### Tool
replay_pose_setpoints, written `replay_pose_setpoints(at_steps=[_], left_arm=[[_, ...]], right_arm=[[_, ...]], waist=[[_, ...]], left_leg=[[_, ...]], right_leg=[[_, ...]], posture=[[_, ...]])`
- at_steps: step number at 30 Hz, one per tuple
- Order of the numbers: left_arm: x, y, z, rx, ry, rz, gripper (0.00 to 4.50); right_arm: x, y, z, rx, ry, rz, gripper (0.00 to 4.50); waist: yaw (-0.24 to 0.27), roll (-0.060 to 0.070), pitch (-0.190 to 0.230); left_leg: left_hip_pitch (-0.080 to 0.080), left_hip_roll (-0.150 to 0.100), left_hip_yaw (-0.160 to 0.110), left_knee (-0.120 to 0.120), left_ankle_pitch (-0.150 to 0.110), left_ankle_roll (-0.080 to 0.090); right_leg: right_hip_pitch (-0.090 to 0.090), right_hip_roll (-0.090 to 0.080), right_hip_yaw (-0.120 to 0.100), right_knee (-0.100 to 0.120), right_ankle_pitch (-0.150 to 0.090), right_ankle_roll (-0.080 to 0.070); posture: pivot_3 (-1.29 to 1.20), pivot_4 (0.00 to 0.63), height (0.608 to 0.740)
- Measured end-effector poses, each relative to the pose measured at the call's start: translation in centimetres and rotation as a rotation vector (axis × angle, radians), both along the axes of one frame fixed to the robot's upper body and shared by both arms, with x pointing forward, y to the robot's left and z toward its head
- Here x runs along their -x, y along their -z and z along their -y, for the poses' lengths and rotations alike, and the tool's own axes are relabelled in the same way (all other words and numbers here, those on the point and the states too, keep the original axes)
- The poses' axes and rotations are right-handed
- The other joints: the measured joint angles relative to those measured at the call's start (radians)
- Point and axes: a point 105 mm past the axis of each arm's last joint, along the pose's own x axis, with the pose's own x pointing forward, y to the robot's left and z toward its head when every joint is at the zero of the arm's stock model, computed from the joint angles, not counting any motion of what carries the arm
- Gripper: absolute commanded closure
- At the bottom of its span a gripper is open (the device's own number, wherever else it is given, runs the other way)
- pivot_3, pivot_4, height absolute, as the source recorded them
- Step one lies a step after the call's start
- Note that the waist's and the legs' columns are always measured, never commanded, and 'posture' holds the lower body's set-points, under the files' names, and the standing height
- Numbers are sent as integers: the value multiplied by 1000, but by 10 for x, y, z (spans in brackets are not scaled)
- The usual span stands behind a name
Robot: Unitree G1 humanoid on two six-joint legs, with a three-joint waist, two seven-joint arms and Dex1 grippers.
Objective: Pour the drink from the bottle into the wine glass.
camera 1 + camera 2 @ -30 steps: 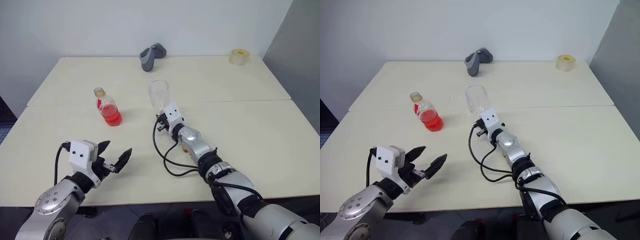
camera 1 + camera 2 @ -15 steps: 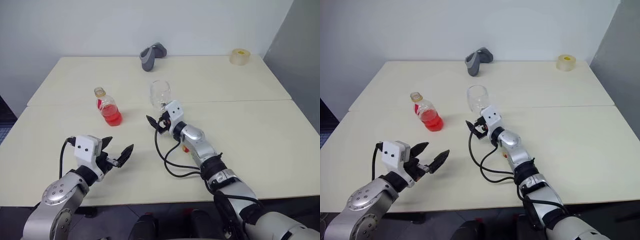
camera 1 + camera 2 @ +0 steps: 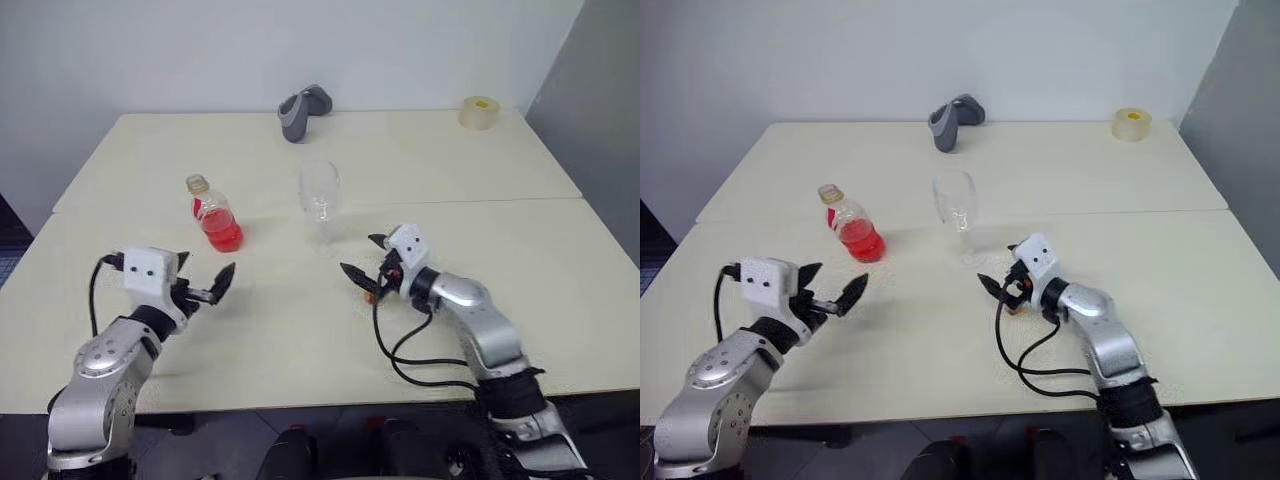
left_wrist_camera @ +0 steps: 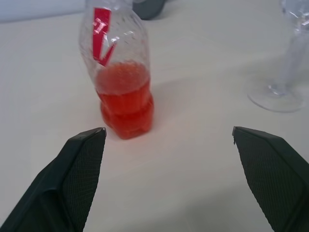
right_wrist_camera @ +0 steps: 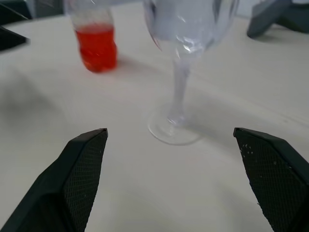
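The two head cameras looked forward and down over the whole table (image 3: 480, 290) from well back, while each wrist camera sat low and close between its own fingers, and all four views shared the bottle (image 4: 120, 87) and the wine glass (image 5: 186, 58) at mid-table.

On the desk (image 3: 480, 170), the bottle (image 3: 214, 214) stands left of the wine glass (image 3: 319, 199). A curved object (image 3: 302, 112) lies behind them, a tape roll (image 3: 479, 112) far right.

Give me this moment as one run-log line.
left gripper: open, empty, near bottle | right gripper: open, empty, apart from wine glass | bottle: upright, red drink inside | glass: upright, empty
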Motion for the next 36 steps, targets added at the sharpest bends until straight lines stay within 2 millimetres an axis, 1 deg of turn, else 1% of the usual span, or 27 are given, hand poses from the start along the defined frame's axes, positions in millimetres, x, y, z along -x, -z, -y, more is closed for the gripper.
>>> replay_pose_setpoints(at_steps=[2, 4, 5, 7, 11, 14, 18, 21, 25, 27, 32, 36], left_arm=[[-7, -3, -11, -3, -46, 19, 0], [-14, -6, -17, -7, -78, 38, 0], [-18, -8, -20, -7, -91, 47, 0], [-24, -11, -23, -5, -109, 59, 0], [-32, -12, -21, -16, -115, 83, 0], [-37, -6, -15, 0, -97, 74, 0], [-46, 0, -12, 19, -66, 46, 0], [-54, -3, -13, 24, -45, 48, 0], [-64, -10, -19, 12, -18, 50, 0], [-67, -9, -17, 15, 6, 46, 0], [-79, -1, -12, -5, 50, 19, 0], [-96, -5, -10, -16, 64, 38, 0]], right_arm=[[20, -18, -7, -78, -119, 20, 46], [35, -32, -13, -118, -211, 41, 46], [40, -35, -13, -119, -247, 52, 46], [45, -36, -13, -114, -281, 53, 46], [47, -35, -17, -111, -303, 48, 46], [46, -36, -20, -120, -295, 53, 46], [44, -39, -21, -126, -276, 60, 46], [43, -39, -23, -135, -257, 57, 46], [43, -37, -21, -134, -239, 46, 46], [44, -37, -22, -135, -236, 48, 46], [46, -36, -23, -138, -237, 44, 46], [45, -36, -24, -146, -226, 41, 46]], waist=[[0, -1, 1], [1, -1, 1], [3, -2, 1], [3, -4, 2], [4, -4, 2], [4, -5, 3], [5, -5, 3], [5, -5, 3], [4, -5, 3], [4, -5, 3], [4, -6, 3], [5, -8, 4]], left_leg=[[0, 1, 0, 0, 0, 0], [0, 1, 0, 0, 0, 0], [0, 0, 0, 0, 0, 0], [0, 0, -1, 1, 0, 0], [0, 0, 0, 0, 0, 0], [-1, 0, 0, 0, 0, 0], [-1, 0, -1, 1, 0, 0], [-1, 0, -1, 0, 0, -1], [-1, 0, 0, 0, 1, -2], [-1, 0, 0, 0, 2, -4], [-2, 0, -1, 1, 2, -4], [-2, 0, -1, 1, 2, -4]], right_leg=[[0, 0, -1, 0, 0, 0], [0, 0, -1, 0, 0, 0], [1, 0, -1, 0, 0, 0], [1, 0, -1, 0, 0, 0], [0, 0, -1, -1, 0, 0], [0, 0, 0, -1, 0, 0], [0, 0, -1, 0, 0, 0], [0, 0, -1, 0, 0, 0], [-1, 0, -1, 0, 0, 0], [-1, 0, -1, -1, 0, 0], [-1, 0, -1, -1, 0, 0], [-2, 0, -2, 0, 0, 0]], posture=[[0, 150, 740], [0, 150, 740], [0, 150, 740], [0, 150, 740], [0, 150, 740], [0, 150, 740], [0, 150, 740], [0, 150, 740], [0, 150, 740], [0, 150, 740], [0, 150, 740], [0, 150, 740]])
